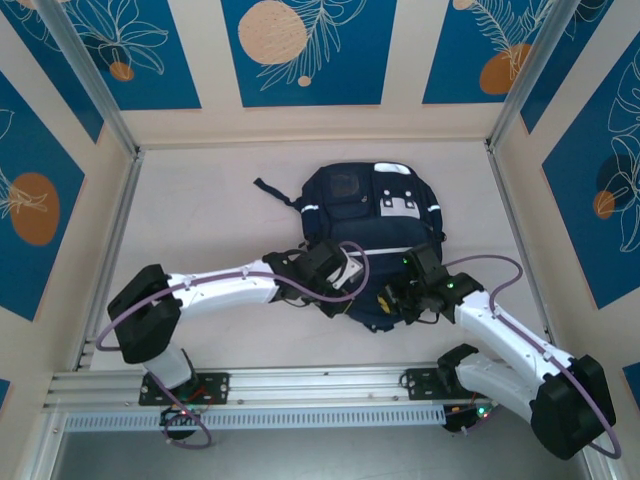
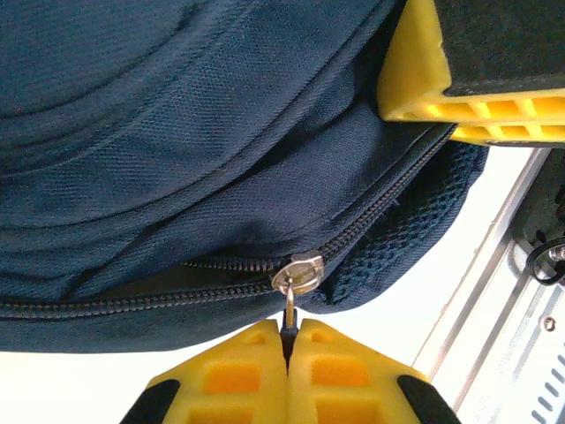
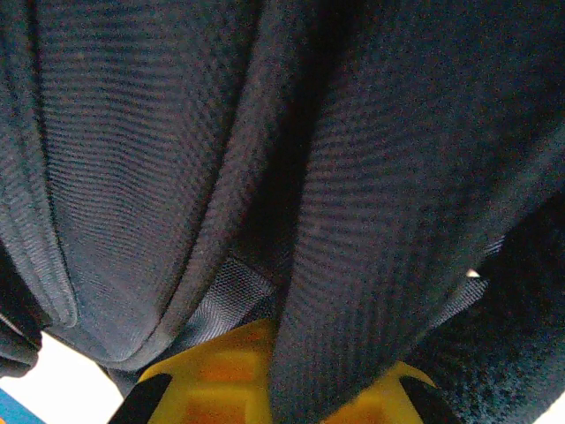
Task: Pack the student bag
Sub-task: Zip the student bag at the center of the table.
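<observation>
Left wrist: left gripper (image 2: 289, 334) clamps the silver metal zip pull (image 2: 290, 309) of the navy fabric backpack (image 2: 177, 132), right gripper (image 3: 281, 371) pinches its cloth; a skewed tug could lose that pull.

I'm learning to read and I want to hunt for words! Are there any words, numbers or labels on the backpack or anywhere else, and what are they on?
No text can be read anywhere.
On the white patches of the student bag: small dark marks, too small and blurred to read.
On the zip pull: plain metal, no letters to make out.
On the wall panels: leaf and circle drawings, no words.
</observation>
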### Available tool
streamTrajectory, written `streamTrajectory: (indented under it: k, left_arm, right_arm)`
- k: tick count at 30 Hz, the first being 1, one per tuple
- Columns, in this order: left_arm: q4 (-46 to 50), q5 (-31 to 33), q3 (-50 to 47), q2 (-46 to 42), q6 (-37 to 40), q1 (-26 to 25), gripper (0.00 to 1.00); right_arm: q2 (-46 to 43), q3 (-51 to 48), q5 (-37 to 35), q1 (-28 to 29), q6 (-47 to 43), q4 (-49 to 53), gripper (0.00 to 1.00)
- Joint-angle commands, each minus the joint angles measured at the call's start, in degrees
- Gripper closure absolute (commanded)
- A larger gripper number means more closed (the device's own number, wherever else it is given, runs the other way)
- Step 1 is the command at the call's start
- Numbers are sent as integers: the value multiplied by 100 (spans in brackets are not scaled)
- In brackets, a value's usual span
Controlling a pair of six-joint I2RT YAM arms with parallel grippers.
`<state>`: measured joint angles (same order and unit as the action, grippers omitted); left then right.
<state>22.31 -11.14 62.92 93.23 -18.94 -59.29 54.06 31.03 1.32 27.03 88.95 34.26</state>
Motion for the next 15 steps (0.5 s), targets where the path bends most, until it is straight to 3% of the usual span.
streamTrajectory:
  k: [1,15]
  left_arm:
    - [505,244,-198,-279,79,253,100]
    - [426,275,-654,-586,110,683,100]
  right_arm:
    - [-89,-149,-524,-142,-58,479,100]
    - [-263,-99,-633,-341,-396,617,100]
